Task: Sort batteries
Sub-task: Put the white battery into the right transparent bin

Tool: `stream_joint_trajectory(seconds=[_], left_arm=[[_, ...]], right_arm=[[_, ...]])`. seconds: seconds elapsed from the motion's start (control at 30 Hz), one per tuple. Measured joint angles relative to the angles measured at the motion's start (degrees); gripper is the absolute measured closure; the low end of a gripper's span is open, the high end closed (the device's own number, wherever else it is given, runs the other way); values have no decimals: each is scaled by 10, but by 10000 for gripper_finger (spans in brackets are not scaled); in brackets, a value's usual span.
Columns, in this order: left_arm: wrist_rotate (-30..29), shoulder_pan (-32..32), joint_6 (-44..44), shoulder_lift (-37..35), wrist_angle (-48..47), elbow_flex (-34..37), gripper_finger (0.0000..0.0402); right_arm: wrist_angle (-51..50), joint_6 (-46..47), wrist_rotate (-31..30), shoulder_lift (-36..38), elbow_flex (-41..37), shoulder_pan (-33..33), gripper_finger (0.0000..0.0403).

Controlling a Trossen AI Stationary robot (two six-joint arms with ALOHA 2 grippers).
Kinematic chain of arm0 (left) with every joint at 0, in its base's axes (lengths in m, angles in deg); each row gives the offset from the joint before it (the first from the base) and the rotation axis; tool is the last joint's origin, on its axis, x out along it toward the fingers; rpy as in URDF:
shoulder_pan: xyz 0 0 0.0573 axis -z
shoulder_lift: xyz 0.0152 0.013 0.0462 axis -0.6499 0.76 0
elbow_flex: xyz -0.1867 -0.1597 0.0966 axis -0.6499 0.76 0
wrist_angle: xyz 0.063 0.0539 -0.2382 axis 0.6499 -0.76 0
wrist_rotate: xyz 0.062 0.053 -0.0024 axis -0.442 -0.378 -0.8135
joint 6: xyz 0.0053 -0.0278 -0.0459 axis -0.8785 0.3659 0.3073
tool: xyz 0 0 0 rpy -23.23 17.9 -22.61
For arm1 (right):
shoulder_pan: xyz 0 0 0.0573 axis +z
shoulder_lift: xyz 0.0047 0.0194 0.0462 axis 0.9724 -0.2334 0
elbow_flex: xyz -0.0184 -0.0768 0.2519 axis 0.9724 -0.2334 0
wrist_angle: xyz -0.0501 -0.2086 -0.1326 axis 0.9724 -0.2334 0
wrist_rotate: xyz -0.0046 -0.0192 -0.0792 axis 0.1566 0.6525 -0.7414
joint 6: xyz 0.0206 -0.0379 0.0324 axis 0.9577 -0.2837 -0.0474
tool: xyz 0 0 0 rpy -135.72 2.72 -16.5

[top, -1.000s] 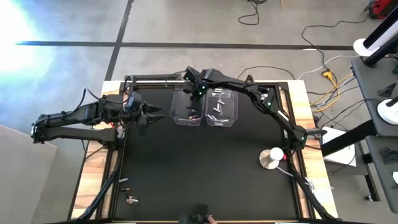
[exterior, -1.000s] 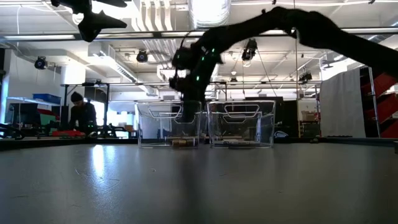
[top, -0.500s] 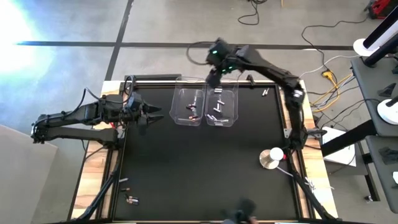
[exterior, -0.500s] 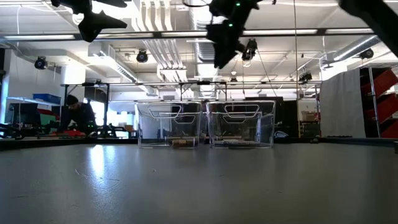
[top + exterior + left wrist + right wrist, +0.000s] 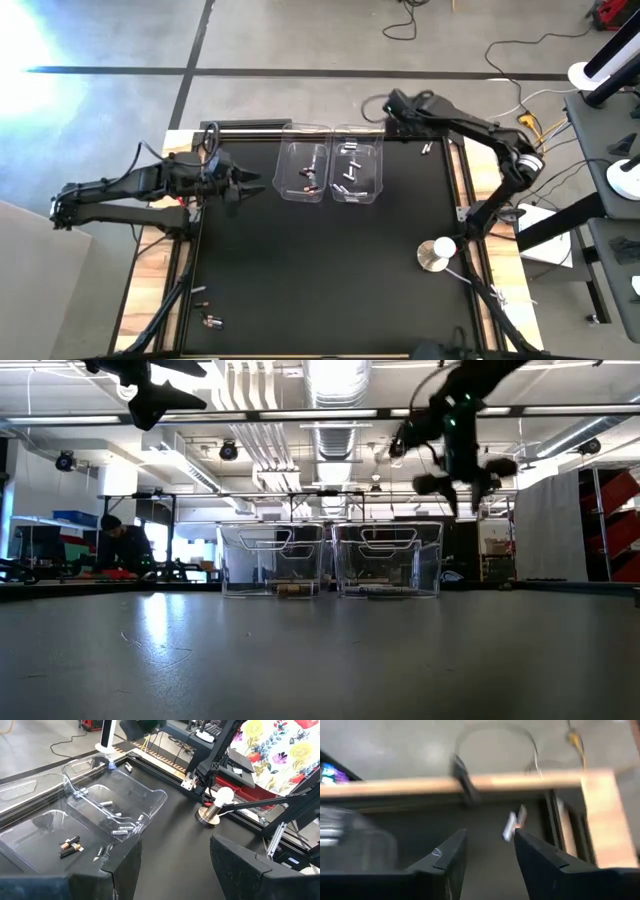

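Two clear bins (image 5: 331, 170) stand side by side at the far edge of the table. The left bin holds two dark copper batteries (image 5: 69, 845) and one silver one; the right bin holds about six silver batteries (image 5: 126, 827). Two more batteries (image 5: 426, 148) lie far right, about three (image 5: 208, 320) near left. One round white bulb on a metal base (image 5: 436, 253) sits right

Batteries (image 5: 346, 172) in two side-by-side bins (image 5: 303, 190)

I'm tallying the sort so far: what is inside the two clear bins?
The left bin holds a few dark, copper-ended batteries; the right bin holds several silver-white batteries. Exact counts are unclear, since glare on the clear walls may hide some.
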Motion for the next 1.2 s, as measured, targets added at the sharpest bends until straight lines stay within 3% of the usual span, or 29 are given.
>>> stream_joint_trajectory(seconds=[0.2, 0.43, 0.7, 1.2], left_arm=[[0, 0, 2, 16, 0, 0, 189], [0, 0, 24, 26, 0, 0, 189], [0, 0, 34, 25, 0, 0, 189], [0, 0, 43, 25, 0, 0, 189]], right_arm=[[71, 144, 8, 6, -137, -26, 270], [136, 198, 40, -12, -219, -61, 281], [211, 165, 58, -31, -249, -89, 289], [262, 160, 58, -32, -256, -127, 308]])
